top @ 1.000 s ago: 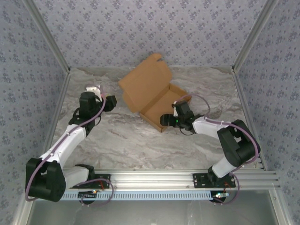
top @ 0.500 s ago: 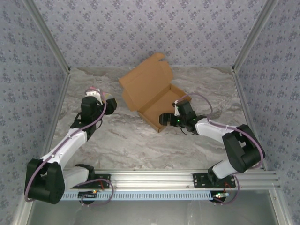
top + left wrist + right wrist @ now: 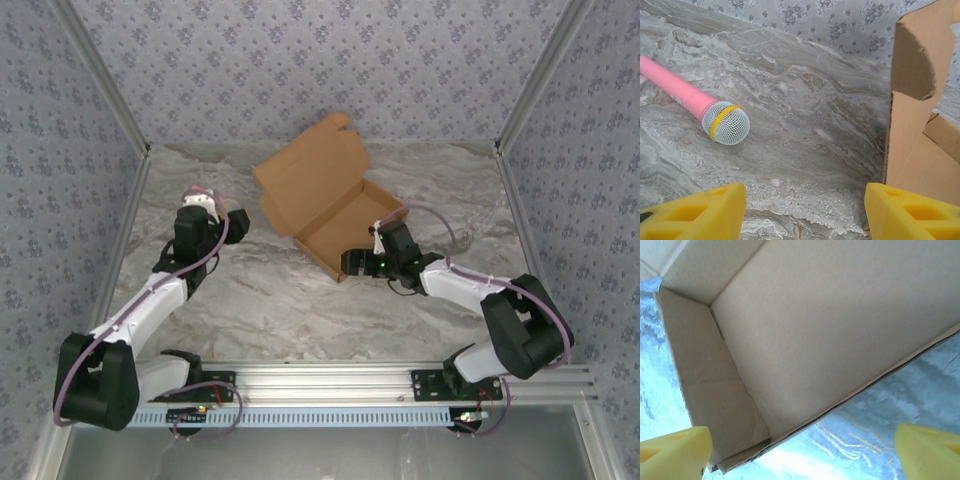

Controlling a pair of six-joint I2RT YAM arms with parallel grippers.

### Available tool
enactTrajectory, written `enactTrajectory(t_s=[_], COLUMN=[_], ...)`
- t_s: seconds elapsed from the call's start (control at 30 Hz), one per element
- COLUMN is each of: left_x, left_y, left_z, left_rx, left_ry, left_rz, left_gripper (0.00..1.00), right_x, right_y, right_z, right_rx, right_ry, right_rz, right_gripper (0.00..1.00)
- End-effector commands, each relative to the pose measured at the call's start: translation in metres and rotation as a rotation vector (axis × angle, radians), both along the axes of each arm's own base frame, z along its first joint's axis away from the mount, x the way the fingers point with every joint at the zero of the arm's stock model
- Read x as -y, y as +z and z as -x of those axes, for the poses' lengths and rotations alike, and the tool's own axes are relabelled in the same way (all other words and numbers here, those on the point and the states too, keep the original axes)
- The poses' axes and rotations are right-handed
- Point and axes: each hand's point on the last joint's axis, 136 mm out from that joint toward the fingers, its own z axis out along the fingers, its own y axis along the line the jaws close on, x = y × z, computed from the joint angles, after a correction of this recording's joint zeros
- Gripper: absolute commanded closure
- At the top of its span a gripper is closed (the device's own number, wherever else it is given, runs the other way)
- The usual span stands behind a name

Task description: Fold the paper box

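Top external view is showing the paper box [image 3: 325, 205] sitting far-centre on the table [image 3: 250, 300], tray formed but lid standing open (closing looks left); left gripper [image 3: 238, 220] and right gripper [image 3: 350, 263] are hanging spread, empty.
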Motion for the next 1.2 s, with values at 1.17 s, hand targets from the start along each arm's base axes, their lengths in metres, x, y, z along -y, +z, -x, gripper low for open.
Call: enactTrajectory(t_s=[1.17], left_x=[-0.004], left_y=[-0.024], left_z=[-0.005], left_rx=[-0.022], left_ry=[0.034], left_rz=[-0.028], left_gripper=[0.34], right_x=[-0.037], right_y=[0.039], right_z=[0.011], right_rx=[0.118], right_ry=[0.175], right_rz=[0.154], right_gripper=[0.06])
